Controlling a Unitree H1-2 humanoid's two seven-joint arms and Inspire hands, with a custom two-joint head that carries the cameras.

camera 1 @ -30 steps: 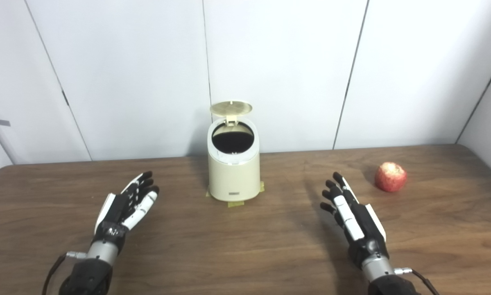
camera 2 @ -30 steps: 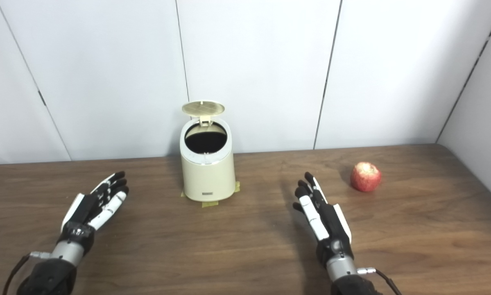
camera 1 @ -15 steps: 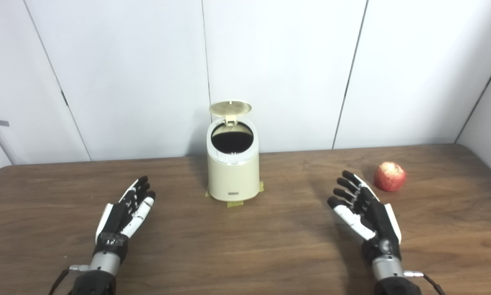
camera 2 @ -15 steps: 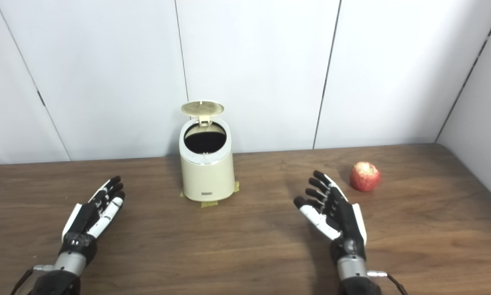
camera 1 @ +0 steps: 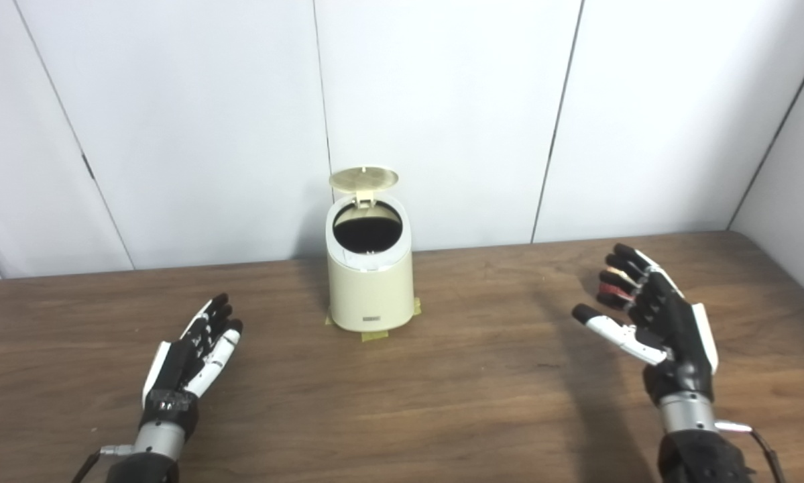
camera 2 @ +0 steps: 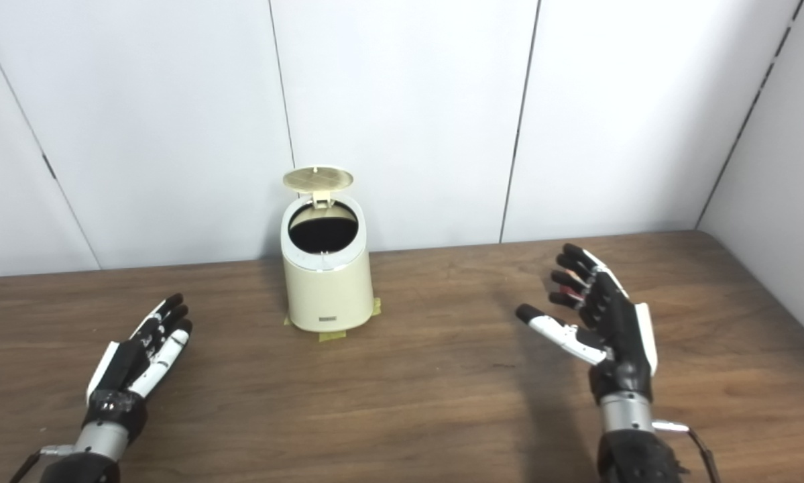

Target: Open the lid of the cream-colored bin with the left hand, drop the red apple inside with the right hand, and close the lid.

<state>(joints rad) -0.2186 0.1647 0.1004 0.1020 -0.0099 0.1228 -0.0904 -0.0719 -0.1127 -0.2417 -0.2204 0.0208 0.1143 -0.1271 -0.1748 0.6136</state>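
Left eye view: bin [camera 1: 370, 282] stands at the back middle of the table [camera 1: 442, 402], taped down at its base, lid [camera 1: 363, 178] already flipped up, dark mouth exposed. Left hand [camera 1: 188, 353] rests low near the front left, fingers straight and spread, holding nothing, well apart from the bin. Right hand [camera 1: 650, 315] is raised on the right, fingers partly curled, thumb out toward the bin, empty. Apple [camera 1: 609, 287] is almost fully hidden behind the right fingers; only a sliver of red shows between them. Can't tell if fingers touch it.

Right eye view: same layout. Bin [camera 2: 326, 278] open, lid [camera 2: 317, 178] upright on its hinge. Left hand [camera 2: 137, 359] flat and open, idle. Right hand [camera 2: 599, 322] part open over the apple [camera 2: 562, 289] spot, just a red fleck visible.

Risks, as I judge them: the hand blocks the head cameras' sight of the apple, so the close may be off-centre and knock the round fruit away, rolling toward the table's right edge. A shallow fingertip grip could let it slip on the carry to the bin. On the drop, the arm could clip the raised lid and snap it shut, or the apple could hit the rim and bounce off.
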